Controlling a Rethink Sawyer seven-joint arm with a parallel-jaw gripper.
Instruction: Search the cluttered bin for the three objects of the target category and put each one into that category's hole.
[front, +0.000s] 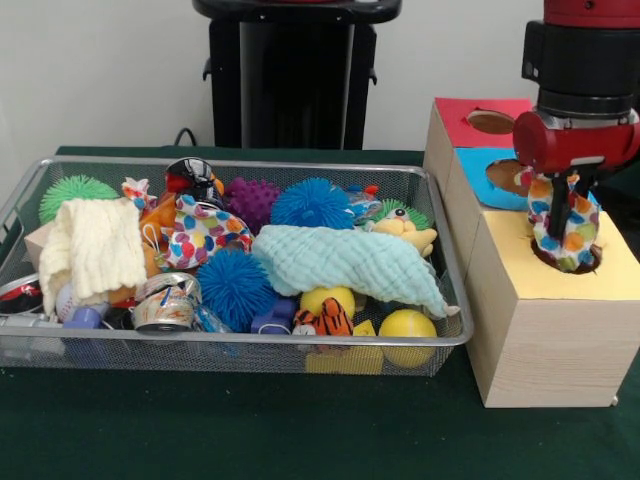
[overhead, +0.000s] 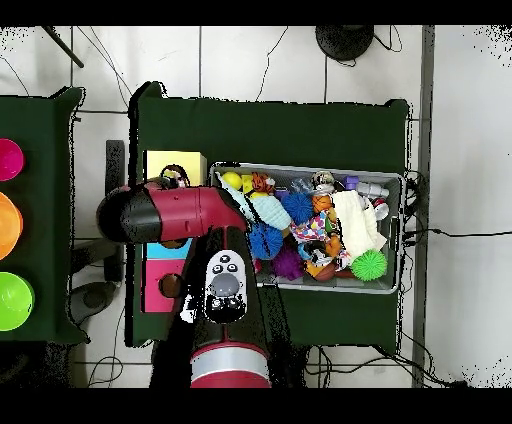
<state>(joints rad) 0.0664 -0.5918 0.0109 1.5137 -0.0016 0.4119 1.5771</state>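
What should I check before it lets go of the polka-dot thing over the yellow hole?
1. Item held: the gripper has its fingers shut on the polka-dot cloth item. Ok.
2. Item over the hole: its lower end sits in the yellow hole in the front view. Ok.
3. Fully inside: most of the item is above the yellow box top. Not ok.
4. Hole clearance: the item hides most of the rim. Cannot tell.
5. More of this kind left: a similar polka-dot item lies in the wire bin. Ok.
6. Overhead check: the arm covers part of the hole. Cannot tell.
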